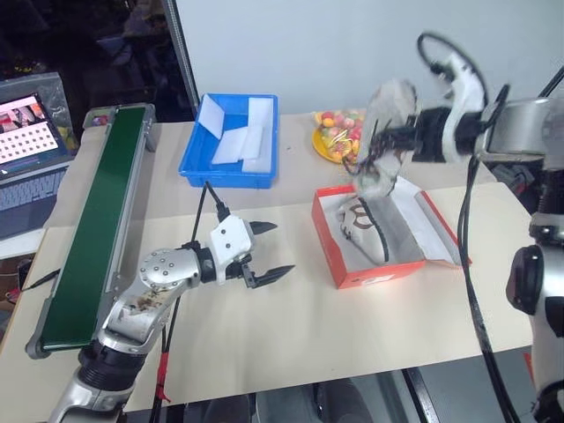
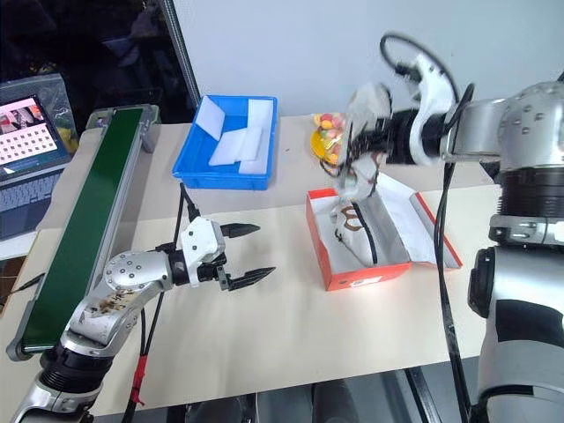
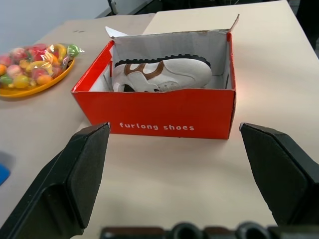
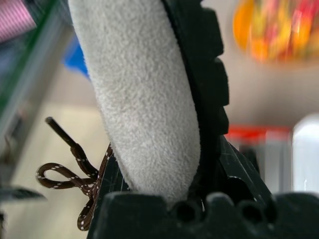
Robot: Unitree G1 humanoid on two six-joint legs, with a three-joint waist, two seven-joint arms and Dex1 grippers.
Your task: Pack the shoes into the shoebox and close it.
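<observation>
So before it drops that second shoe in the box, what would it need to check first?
1. Second shoe gripped by the right claw: ok, clamped between its fingers.
2. Shoebox open: ok, lid folded back.
3. Room left in the box: ok, the first shoe lies along one side with free space beside it.
4. Held shoe over the box: ok, roughly; it hangs above the far end.
5. Dangling laces clear of the box edge: cannot tell.
6. Left claw out of the way: ok, open and off to the box's side, apart from it.
</observation>
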